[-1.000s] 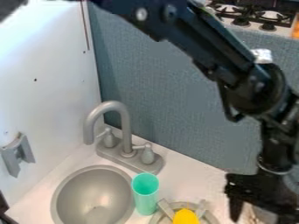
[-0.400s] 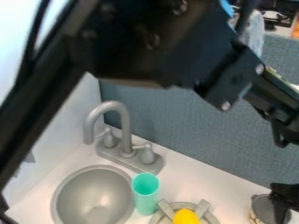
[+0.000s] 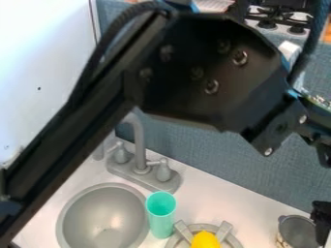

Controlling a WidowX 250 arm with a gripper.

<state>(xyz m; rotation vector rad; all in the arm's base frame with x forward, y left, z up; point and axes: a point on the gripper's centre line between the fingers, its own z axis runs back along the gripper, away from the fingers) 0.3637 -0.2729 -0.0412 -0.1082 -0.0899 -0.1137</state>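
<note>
The black gripper (image 3: 322,218) is at the right edge, low in the view and partly cut off by it. Just left of it stands a small grey metal pot (image 3: 298,231), its right side overlapped by the gripper; whether they touch I cannot tell. A teal cup (image 3: 161,213) stands upright between the sink and the burner. On the grey burner ring (image 3: 228,238) at the bottom edge lies a yellow object (image 3: 205,240), partly cut off.
A grey round sink (image 3: 103,220) is at the lower left, with a grey faucet (image 3: 140,145) behind it, partly covered by the arm. A blue-grey wall panel (image 3: 219,160) runs behind the white counter (image 3: 259,213); a white wall (image 3: 38,63) is on the left.
The gripper has moved right to the view's edge, uncovering the pot. The arm's upper links have swung down into the middle, now crossing in front of the faucet.
</note>
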